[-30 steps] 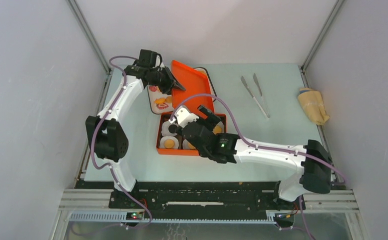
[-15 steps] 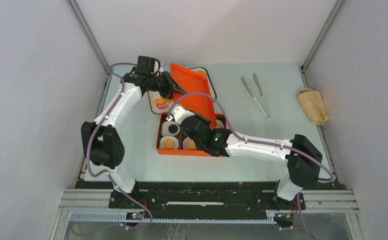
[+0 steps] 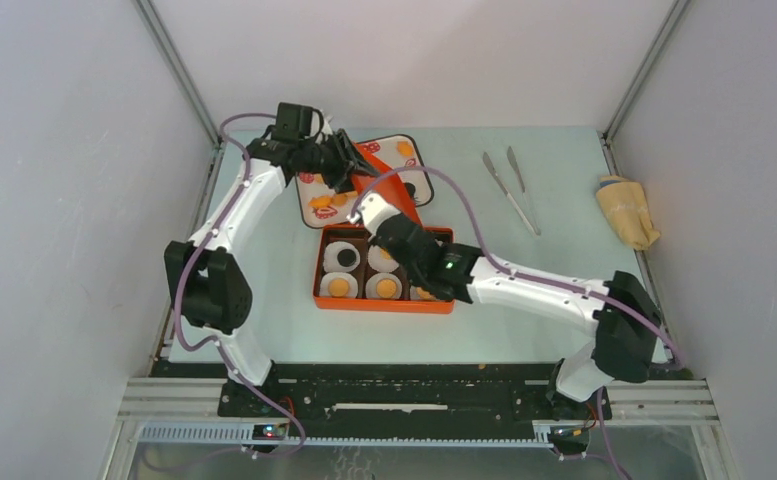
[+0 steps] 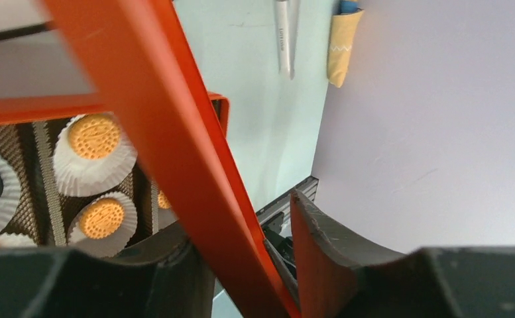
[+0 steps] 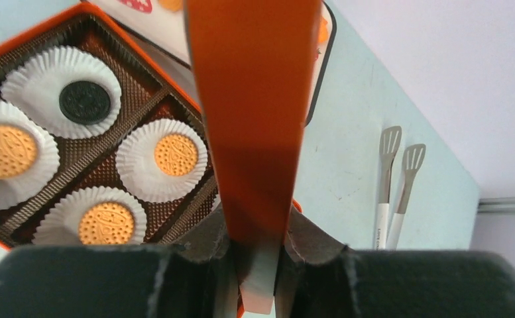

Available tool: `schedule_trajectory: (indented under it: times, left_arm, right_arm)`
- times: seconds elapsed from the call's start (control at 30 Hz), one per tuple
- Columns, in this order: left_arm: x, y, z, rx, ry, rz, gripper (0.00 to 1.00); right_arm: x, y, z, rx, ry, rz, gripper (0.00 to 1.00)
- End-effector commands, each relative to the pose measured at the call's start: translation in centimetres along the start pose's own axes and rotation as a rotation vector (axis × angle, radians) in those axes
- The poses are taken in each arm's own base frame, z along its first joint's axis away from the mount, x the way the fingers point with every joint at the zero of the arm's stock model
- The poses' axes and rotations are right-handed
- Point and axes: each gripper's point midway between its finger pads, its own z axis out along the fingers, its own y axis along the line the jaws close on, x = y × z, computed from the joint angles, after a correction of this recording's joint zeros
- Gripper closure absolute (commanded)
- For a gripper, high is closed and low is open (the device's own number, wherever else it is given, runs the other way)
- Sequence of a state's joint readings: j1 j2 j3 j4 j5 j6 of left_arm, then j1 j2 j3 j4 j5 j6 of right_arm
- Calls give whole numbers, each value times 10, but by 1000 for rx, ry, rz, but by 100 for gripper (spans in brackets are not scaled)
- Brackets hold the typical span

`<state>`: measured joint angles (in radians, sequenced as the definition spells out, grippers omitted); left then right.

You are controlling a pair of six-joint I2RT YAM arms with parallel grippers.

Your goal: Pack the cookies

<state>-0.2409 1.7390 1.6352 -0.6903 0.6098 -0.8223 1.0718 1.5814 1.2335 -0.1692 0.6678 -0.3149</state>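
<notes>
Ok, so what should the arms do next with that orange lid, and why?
Probably draw the left gripper back off the orange lid: its jaws stand loose around it, while the right gripper pinches its edge over the box, whose visible cups hold cookies.

White arms (image 3: 247,200) with black joints (image 3: 209,290) — purple cables (image 3: 234,118) run alongside

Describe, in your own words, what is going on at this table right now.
Both arms are handling the orange lid of the cookie box. The right gripper is clamped on the lid's edge, holding it tilted above the box. The left gripper has the lid between its jaws, but one finger stands clear of it. The box lies open, cookies sitting in white paper cups in its compartments.
</notes>
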Motion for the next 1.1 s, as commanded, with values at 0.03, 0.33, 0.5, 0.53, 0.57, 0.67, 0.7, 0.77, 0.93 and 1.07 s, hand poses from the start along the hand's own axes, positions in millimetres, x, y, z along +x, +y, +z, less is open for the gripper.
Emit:
schedule_trajectory:
  times: [0.03,0.33,0.5,0.53,0.57,0.67,0.7,0.77,0.93,1.07]
  left_arm:
    - [-35,-71,-38,148,-129,202,48]
    - [-75,-147,-108,246,-372,390,27]
    - [-79,-177,-138,360,-456,493,19]
    - [-77,-183,-141,390,-455,515,19]
    - [-77,-190,-143,422,-457,535,15]
    - [-78,-201,-145,485,-455,552,11]
    - [-78,-203,-146,496,-457,554,10]
    - [-77,-206,-150,518,-484,561,9]
    - [-75,-170,-153,389,-588,556,9]
    - [-64,-123,-171,213,-728,559,9]
  right_arm:
    - [-44,-70,-34,54,-102,287,100]
    - [-54,-88,-63,-185,-155,508,100]
    - [-60,-93,-74,-261,-189,553,100]
    - [-60,-94,-76,-267,-191,556,100]
    - [-61,-94,-77,-272,-194,557,100]
    - [-59,-94,-78,-280,-191,560,100]
    - [-57,-94,-78,-281,-186,560,100]
    - [-55,-96,-79,-280,-184,569,100]
    - [-51,-107,-77,-340,-190,680,100]
    - [-60,-119,-83,-465,-235,834,100]
